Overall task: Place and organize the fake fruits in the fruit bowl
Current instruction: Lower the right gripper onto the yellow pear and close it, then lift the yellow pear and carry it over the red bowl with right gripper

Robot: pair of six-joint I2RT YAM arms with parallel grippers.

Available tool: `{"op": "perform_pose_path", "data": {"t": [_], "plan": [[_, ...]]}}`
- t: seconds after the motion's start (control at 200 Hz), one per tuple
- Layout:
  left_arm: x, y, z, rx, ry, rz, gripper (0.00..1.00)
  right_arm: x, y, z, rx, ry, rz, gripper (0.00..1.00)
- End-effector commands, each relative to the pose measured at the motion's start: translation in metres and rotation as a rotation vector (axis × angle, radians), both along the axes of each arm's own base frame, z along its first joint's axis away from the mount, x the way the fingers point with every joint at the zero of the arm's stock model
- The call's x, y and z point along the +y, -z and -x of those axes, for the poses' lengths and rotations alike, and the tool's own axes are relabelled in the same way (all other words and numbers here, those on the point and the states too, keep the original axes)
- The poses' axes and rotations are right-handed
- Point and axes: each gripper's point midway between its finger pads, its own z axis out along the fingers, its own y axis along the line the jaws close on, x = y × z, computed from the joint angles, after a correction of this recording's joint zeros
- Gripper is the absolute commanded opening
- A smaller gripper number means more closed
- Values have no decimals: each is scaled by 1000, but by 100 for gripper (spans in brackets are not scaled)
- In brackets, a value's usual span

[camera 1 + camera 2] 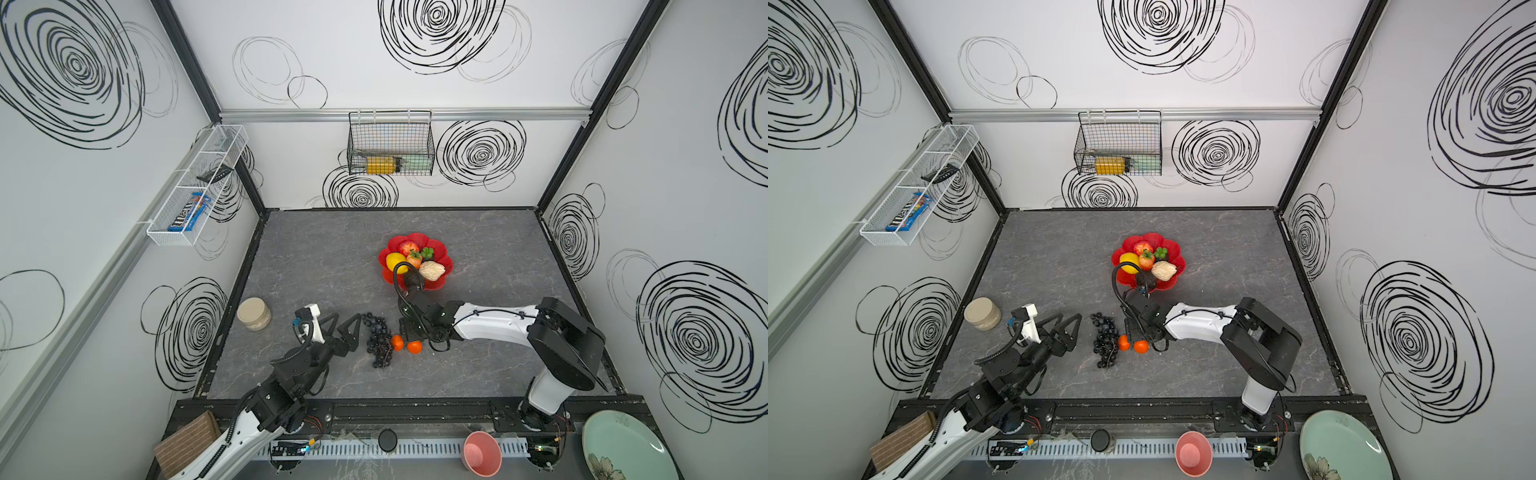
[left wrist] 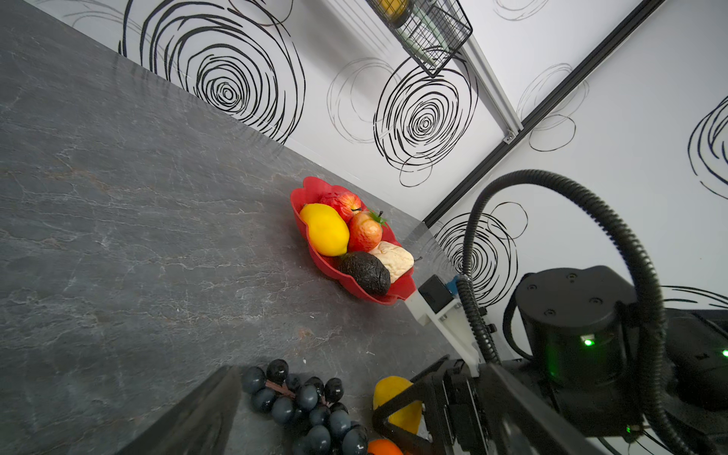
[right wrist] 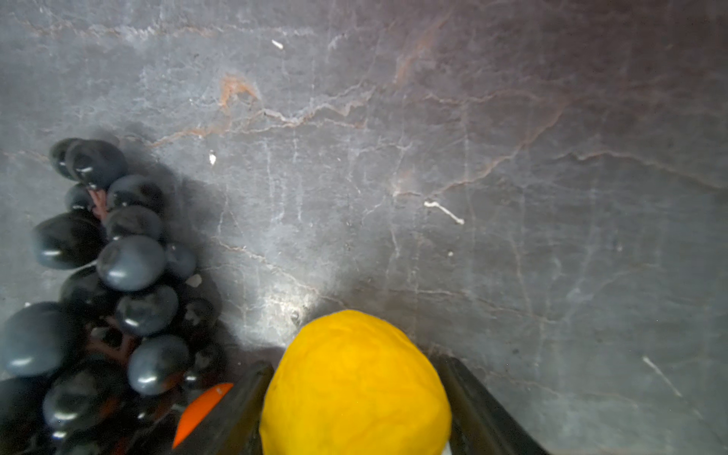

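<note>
Holding six of the fake fruits, the fruit bowl point(image 1: 415, 237) sits mid-counter point(image 1: 311, 257); inside it a lemon point(image 1: 395, 261) lies at nine o'clock, an apple point(image 1: 408, 247) at eleven, a mangosteen point(image 1: 427, 252) at one, a cream wrinkled fruit point(image 1: 432, 270) at four, an avocado point(image 2: 364, 272) at six and a strawberry point(image 1: 414, 260) in the middle; bare red shows mostly around two to three o'clock, so that looks like the room left. Loose on the counter, at six to seven o'clock of the bowl, lie the grape bunch point(image 1: 378, 340) and, just beside its three o'clock side, two oranges point(image 1: 414, 346); a second lemon point(image 3: 354, 394) lies near them, hidden under the wrist in both top views. The right fingers point(image 3: 354, 366) bracket that lemon closely on both sides, probably to carry it next; whether they press it yet I cannot tell. The left fingers point(image 1: 345, 319) stand spread wide and empty at nine o'clock of the grape bunch, likely sized for its broad shape.
</note>
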Motion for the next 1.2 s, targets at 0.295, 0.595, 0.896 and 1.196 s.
{"op": "perform_pose_path", "data": {"t": [0.295, 0.595, 0.896, 1.196], "plan": [[0, 8, -2, 4, 3, 13, 100, 1, -18, -5, -45, -3, 22, 60], [0, 8, -2, 6, 5, 13, 100, -23, -84, -28, -140, 15, -58, 59], [0, 8, -2, 5, 9, 15, 100, -65, -153, -77, -320, 66, -116, 58], [-2, 10, -3, 16, 17, 11, 99, -114, -166, -139, -328, 165, -131, 58]]}}
